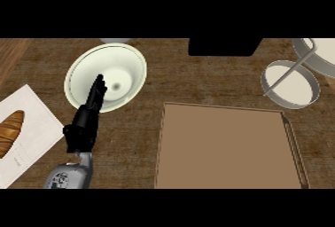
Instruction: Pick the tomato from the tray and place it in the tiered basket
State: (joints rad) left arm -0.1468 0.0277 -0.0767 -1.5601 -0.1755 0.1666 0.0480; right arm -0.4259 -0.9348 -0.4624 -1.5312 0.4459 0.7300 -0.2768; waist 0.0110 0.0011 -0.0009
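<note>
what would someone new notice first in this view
The left hand stands out first, its straight black fingers stretched up over a pale bowl at the upper left. Next comes the big brown tray filling the lower middle, with no tomato showing on it. A tiered basket sits at the upper right, and a croissant lies on a white board at the left edge.

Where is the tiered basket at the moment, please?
In the head view, the tiered basket sits at the counter's upper right corner, just beyond the far right corner of the brown tray.
</note>
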